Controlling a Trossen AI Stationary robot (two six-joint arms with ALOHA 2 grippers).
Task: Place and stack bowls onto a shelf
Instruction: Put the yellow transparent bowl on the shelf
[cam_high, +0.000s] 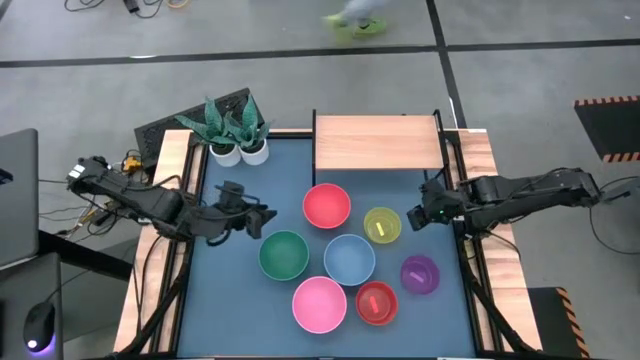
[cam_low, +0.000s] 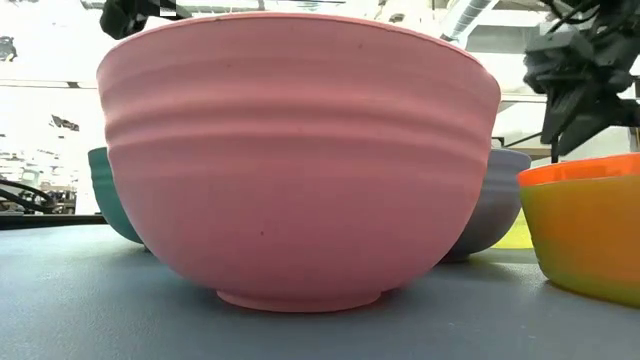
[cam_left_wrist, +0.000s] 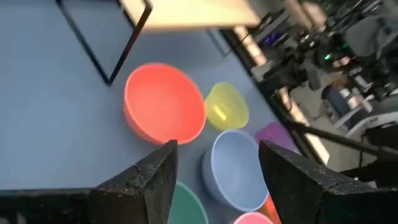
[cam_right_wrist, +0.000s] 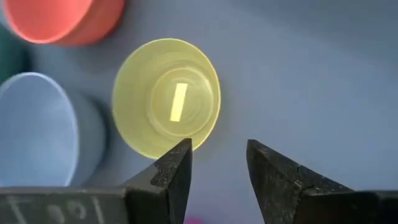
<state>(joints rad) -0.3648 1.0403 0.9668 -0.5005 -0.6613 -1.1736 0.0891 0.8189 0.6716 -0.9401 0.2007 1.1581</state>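
Note:
Seven bowls stand upright on the blue table mat: red-pink (cam_high: 327, 206), yellow (cam_high: 382, 226), green (cam_high: 284, 255), light blue (cam_high: 349, 259), pink (cam_high: 319, 304), purple (cam_high: 420, 274) and small red (cam_high: 376, 303). The light-wood shelf (cam_high: 378, 142) stands bare at the far edge. My left gripper (cam_high: 268, 218) is open and empty above the mat, left of the red-pink bowl (cam_left_wrist: 165, 102). My right gripper (cam_high: 412, 215) is open and empty just right of the yellow bowl (cam_right_wrist: 166, 96). In the low view the pink bowl (cam_low: 300, 160) fills the front.
Two white pots with plants (cam_high: 240, 150) stand at the far left corner of the mat. Wooden side rails (cam_high: 176, 200) run along both sides. The bowls sit close together in the middle. Bare mat lies to the left of the green bowl (cam_high: 225, 290).

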